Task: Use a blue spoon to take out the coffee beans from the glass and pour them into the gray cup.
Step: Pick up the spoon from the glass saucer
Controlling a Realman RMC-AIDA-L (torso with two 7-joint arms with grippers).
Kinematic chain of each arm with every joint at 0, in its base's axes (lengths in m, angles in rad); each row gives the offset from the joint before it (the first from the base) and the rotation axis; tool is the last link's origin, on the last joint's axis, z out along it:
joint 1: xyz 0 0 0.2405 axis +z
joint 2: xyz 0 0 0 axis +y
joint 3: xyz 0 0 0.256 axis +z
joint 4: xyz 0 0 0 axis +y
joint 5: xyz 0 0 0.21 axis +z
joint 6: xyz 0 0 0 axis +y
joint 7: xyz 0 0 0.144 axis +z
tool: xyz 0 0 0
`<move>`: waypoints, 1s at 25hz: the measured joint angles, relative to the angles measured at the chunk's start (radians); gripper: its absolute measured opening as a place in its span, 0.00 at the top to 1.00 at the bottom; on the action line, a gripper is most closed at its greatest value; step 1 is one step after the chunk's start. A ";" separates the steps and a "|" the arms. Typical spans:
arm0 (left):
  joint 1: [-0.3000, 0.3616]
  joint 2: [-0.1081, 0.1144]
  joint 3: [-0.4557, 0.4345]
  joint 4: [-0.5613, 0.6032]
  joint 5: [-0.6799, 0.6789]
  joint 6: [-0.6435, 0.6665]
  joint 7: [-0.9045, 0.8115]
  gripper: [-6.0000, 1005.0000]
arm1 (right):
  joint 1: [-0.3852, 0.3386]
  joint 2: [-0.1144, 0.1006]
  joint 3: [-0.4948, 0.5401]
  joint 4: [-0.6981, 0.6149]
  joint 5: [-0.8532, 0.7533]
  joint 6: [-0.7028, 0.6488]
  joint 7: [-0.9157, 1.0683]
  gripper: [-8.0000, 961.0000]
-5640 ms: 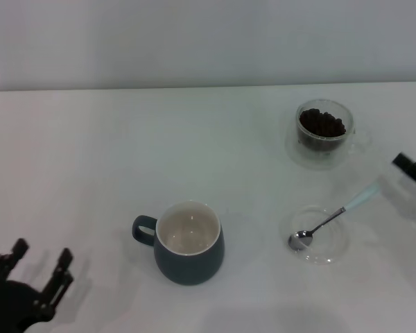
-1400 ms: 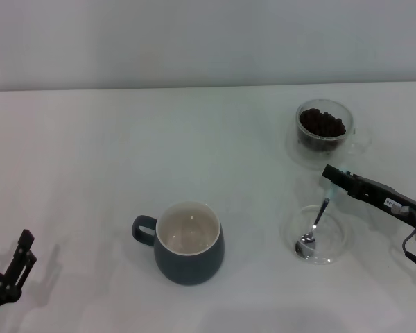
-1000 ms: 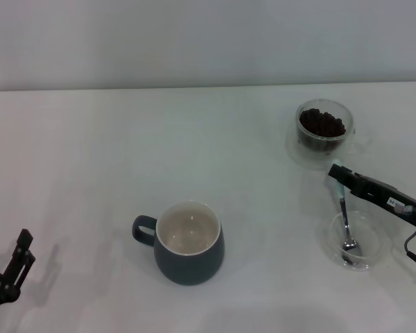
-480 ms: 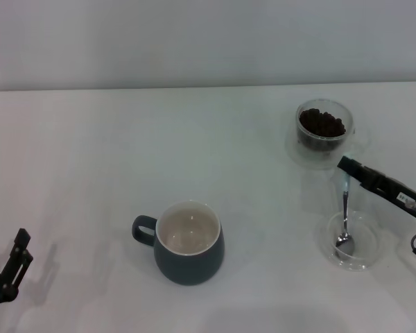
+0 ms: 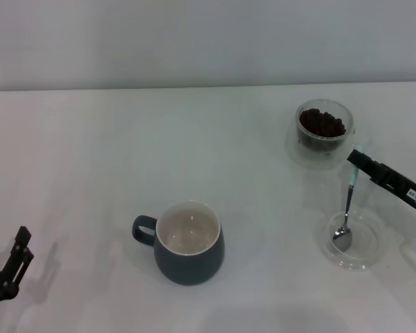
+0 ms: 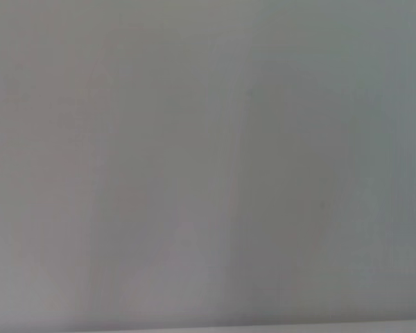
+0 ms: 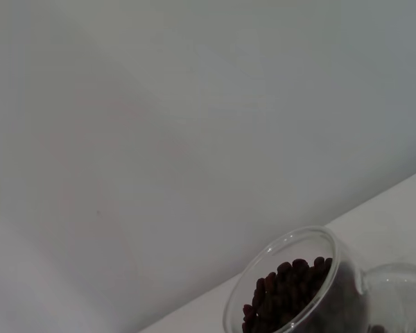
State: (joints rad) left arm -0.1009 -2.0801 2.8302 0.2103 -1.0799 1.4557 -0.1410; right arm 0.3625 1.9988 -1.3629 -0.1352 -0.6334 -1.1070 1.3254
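Note:
The gray cup [image 5: 189, 243] stands at the table's near middle, its cream inside bare and its handle to the left. The glass [image 5: 324, 132] with coffee beans [image 5: 322, 123] stands at the far right; the right wrist view shows the glass [image 7: 298, 288] and its beans [image 7: 291, 281] close by. My right gripper [image 5: 354, 159] reaches in from the right, just in front of the glass, and is shut on the pale handle of the blue spoon [image 5: 347, 208]. The spoon hangs steeply, its metal bowl resting in a clear saucer. My left gripper [image 5: 14, 267] is parked at the near left corner.
A shallow clear glass saucer [image 5: 364, 255] lies on the white table in front of the glass, under the spoon's bowl. A plain wall runs behind the table's far edge. The left wrist view shows only a blank grey surface.
My right gripper has moved left, closed on the spoon's handle and tilted it up; the saucer slid right with the spoon's bowl. The left arm has risen a little toward the corner.

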 joint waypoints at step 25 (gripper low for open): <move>-0.004 0.000 0.000 -0.009 -0.015 0.003 -0.001 0.27 | -0.075 0.001 0.218 -0.009 0.000 -0.115 -0.019 0.84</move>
State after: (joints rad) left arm -0.1046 -2.0801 2.8302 0.2009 -1.0952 1.4589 -0.1417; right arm 0.2875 1.9993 -1.1445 -0.1442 -0.6333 -1.2216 1.3069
